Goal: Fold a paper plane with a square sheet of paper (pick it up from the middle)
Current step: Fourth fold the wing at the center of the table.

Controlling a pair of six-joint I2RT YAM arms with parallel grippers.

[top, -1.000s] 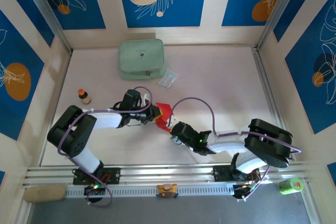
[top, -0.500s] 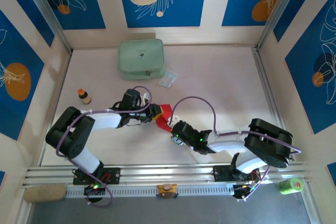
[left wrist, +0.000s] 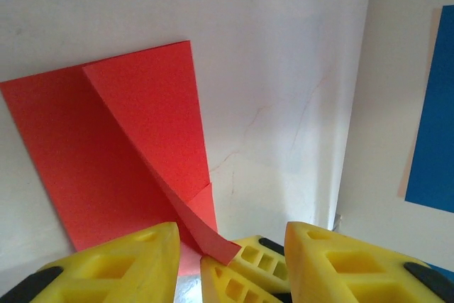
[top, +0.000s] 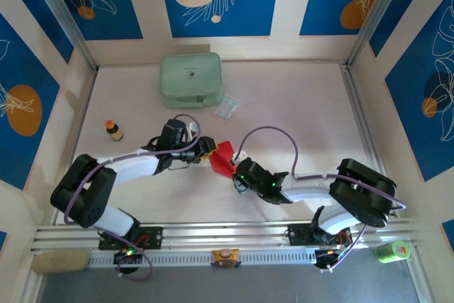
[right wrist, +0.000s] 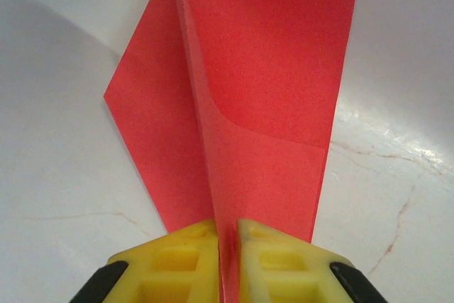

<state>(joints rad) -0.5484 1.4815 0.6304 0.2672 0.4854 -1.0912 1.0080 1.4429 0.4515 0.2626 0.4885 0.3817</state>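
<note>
- We're working on the red paper (top: 224, 155), which is lying near the middle of the table (top: 305, 104), partly folded, w/ one flap curling up off the sheet.
- The right gripper (right wrist: 227, 235) is sitting at the paper's 5 o'clock and pinching the raised ridge, jaws closed on it w/ no gap showing.
- The left gripper (left wrist: 230, 235) is sitting at the paper's 9 o'clock, jaws partway apart and gripping nothing. The flap's corner is pinched in the right gripper's jaws.
- Step in hand, as we're reading it: setting the crease along the centre line.
- Doing it well, imo: the right pinch shd be holding the ridge firm while the left is closing low on the flap, near the fold line. We're wanting the edges lining up before any pressing, else the crease is going skew.
- Thin paper, so any sideways tugging is probably risking a tear or a slip out of the pinch.
- We're counting 1 red paper and 2 grippers.
- Around the paper we're counting 1 green pouch (top: 190, 79) at 11 o'clock, 1 clear packet (top: 228, 108) at 12 and 1 small bottle (top: 113, 130) at 9–10.
</note>
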